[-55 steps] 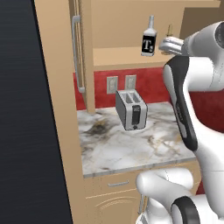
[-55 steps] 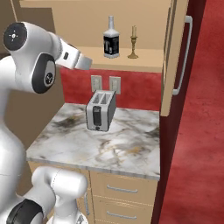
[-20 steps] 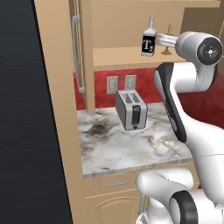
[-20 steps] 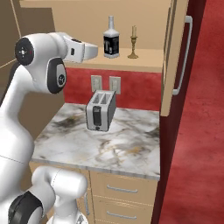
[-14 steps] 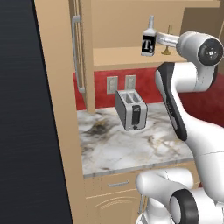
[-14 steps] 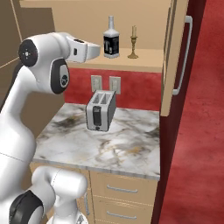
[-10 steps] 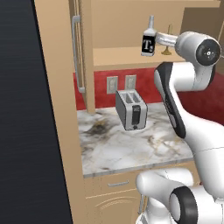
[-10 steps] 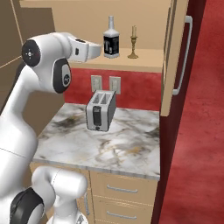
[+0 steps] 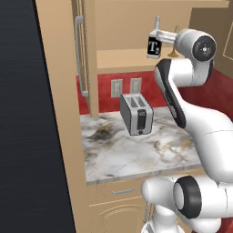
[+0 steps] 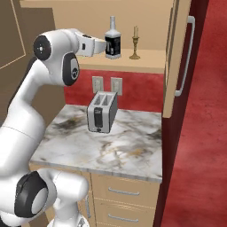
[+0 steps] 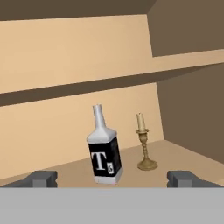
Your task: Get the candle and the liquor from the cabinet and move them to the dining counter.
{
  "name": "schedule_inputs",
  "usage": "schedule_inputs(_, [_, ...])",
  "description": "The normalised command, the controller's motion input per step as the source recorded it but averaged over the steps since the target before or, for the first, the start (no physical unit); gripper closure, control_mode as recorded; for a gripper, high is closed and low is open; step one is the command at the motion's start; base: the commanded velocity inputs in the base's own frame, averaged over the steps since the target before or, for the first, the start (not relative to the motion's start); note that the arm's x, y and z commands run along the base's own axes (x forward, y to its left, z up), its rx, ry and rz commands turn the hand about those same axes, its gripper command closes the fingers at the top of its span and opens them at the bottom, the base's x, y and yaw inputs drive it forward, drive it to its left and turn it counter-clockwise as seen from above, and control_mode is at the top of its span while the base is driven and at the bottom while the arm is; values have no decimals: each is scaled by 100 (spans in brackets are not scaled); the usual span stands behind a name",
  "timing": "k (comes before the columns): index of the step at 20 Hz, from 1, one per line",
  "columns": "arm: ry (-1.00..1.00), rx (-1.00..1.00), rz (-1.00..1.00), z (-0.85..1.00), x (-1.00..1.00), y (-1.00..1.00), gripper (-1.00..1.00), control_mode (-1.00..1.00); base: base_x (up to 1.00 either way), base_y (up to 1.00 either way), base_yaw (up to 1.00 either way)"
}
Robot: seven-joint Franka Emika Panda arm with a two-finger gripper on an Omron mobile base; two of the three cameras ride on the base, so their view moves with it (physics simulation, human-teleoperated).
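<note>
- Looking along the hand, you've got the claw (image 11: 112,178) spread fully wide, nothing btwn the tips, nothing held.
- Liquor (image 11: 104,151) stands upright on the cabinet (image 10: 153,65) shelf, straight ahead of the claw, centred btwn the two tips but not touched.
- Candle (image 11: 145,144) upright on its brass holder, just beside the liquor, on its right in hand view, apart from it.
- Right base view: arm reaches in from the left at shelf height, claw (image 10: 103,46) right up at the bottle's (image 10: 112,41) left side; candle (image 10: 135,45) beyond it.
- Left base view: bottle (image 9: 154,42) sits in front of the wrist; candle mostly hidden behind the arm.
- Cabinet door (image 10: 178,53) hangs open on the right.
- Below the shelf, toaster (image 10: 102,111) stands on the marble bench (image 10: 128,148), well apart from the claw.
</note>
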Motion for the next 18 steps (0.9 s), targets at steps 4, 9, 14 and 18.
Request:
schedule_inputs(4, [0, 0, 2, 12, 38, 0, -100, -100, 0, 0, 0])
schedule_inputs(9, [0, -2, 1, 9, 34, 0, -100, -100, 0, 0, 0])
schedule_inputs(14, [2, -3, 0, -1, 31, 1, -100, -100, 0, 0, 0])
schedule_inputs(18, [8, 0, -1, -2, 34, 0, -100, -100, 0, 0, 0])
